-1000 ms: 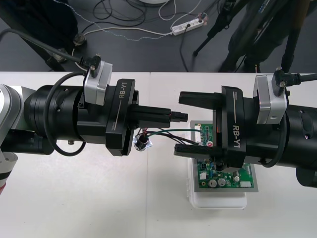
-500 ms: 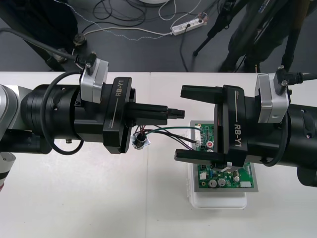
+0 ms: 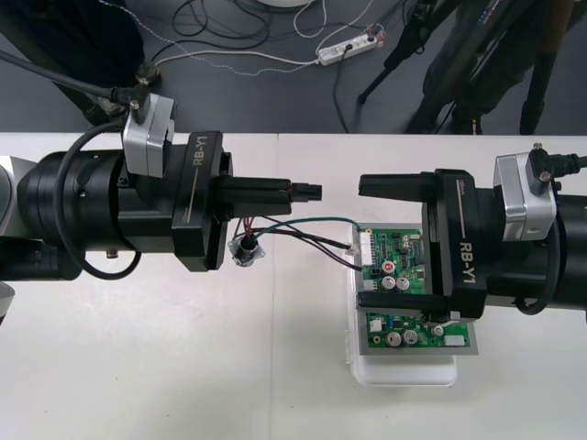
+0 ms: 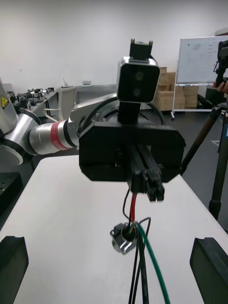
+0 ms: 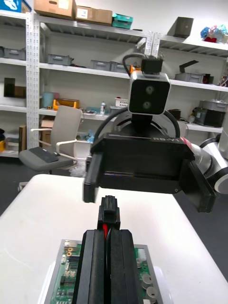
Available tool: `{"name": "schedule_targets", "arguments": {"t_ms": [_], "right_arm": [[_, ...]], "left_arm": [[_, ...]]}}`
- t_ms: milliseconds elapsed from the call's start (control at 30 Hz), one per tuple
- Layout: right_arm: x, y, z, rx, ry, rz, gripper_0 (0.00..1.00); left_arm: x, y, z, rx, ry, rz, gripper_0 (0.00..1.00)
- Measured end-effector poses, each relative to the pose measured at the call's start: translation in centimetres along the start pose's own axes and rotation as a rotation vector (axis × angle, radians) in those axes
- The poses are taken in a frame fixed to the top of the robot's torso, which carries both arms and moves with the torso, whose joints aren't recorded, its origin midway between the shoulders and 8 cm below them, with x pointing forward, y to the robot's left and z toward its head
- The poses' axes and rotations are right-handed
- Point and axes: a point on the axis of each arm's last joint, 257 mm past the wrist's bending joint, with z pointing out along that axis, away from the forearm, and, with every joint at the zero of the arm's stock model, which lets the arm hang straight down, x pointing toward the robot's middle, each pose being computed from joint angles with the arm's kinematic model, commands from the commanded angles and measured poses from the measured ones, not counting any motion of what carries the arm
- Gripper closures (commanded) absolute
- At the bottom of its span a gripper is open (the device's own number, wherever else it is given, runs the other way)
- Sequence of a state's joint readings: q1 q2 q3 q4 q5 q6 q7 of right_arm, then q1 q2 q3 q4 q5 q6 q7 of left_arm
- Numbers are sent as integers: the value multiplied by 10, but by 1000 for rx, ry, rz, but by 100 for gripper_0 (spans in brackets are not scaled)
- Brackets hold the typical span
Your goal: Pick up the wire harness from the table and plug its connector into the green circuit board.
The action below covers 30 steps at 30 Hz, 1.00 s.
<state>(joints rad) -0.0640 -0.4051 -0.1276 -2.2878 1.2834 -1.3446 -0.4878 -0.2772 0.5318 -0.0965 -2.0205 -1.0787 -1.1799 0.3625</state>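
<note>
The left tool (image 3: 293, 192) pinches the plug (image 3: 310, 191); the right tool (image 3: 360, 244) gapes, seemingly over the board (image 3: 405, 255).

The front camera hangs high over the plain light surface (image 3: 183, 367), looking steeply down, with dark floor (image 3: 229, 101) beyond its far edge. The left wrist camera looks level along the black-fingered left gripper (image 5: 108, 233), high above the table, short of the green circuit board (image 5: 66, 280), facing the black-fingered right gripper (image 5: 147, 190). The right wrist camera faces back the opposite way. All three views share the small black plug (image 3: 312, 192) of the thin-wired harness (image 4: 130, 232).
</note>
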Motion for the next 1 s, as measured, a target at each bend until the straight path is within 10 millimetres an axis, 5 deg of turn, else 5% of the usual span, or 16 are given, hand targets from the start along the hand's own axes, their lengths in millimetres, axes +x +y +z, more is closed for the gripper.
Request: {"name": "schedule_targets", "arguments": {"t_ms": [333, 1000], "right_arm": [[25, -5, -16, -56, 68, 44, 0], [64, -14, -54, -85, 328, 35, 0]], "left_arm": [[9, 22, -32, -39, -31, -89, 100], [65, 20, -88, 5, 7, 4, 100]]}}
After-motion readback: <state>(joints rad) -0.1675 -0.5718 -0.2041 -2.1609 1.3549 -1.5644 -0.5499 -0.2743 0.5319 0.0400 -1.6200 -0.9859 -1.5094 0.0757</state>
